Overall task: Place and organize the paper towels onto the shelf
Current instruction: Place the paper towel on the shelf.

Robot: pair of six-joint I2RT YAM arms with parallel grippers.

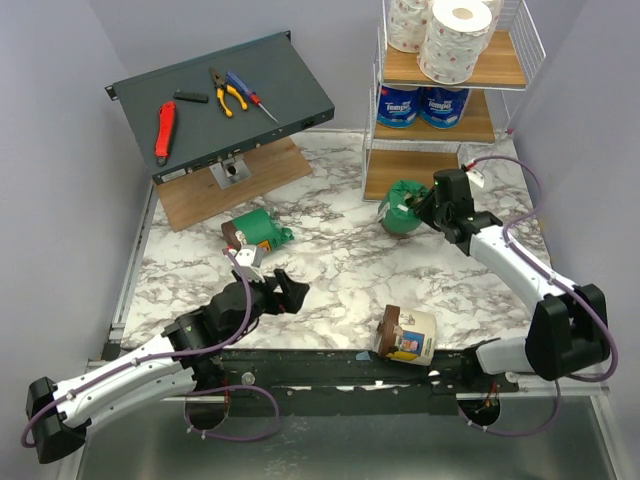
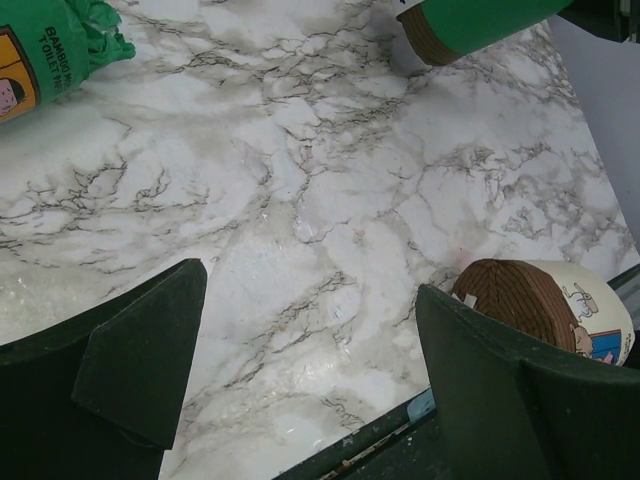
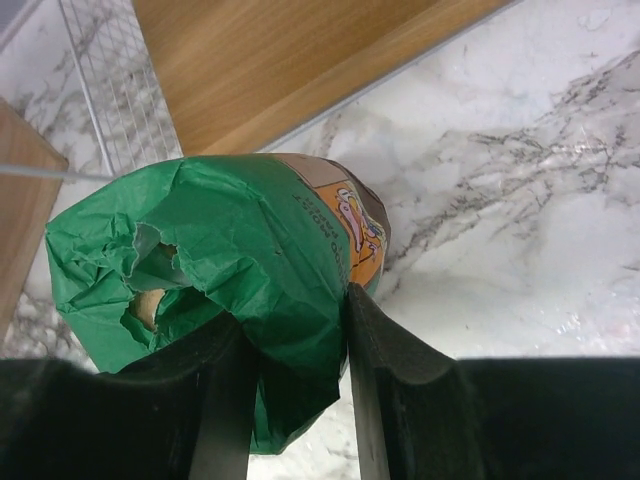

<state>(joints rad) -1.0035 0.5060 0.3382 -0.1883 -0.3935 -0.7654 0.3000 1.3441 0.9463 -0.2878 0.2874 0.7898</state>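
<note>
The green roll (image 3: pixel 250 250) was pinched by its crumpled end between the nearly closed fingers of the right gripper (image 3: pixel 295 350), with the shelf (image 1: pixel 395 168) just beyond it. The left gripper (image 2: pixel 305 340) hung wide open and empty over the marble table (image 2: pixel 330 180), with a cream roll (image 2: pixel 545 300) beside its right finger.

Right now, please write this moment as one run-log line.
right gripper: shut on green roll, beside shelf bottom tier | left gripper: open, empty | table: second green roll, cream-brown roll loose
</note>
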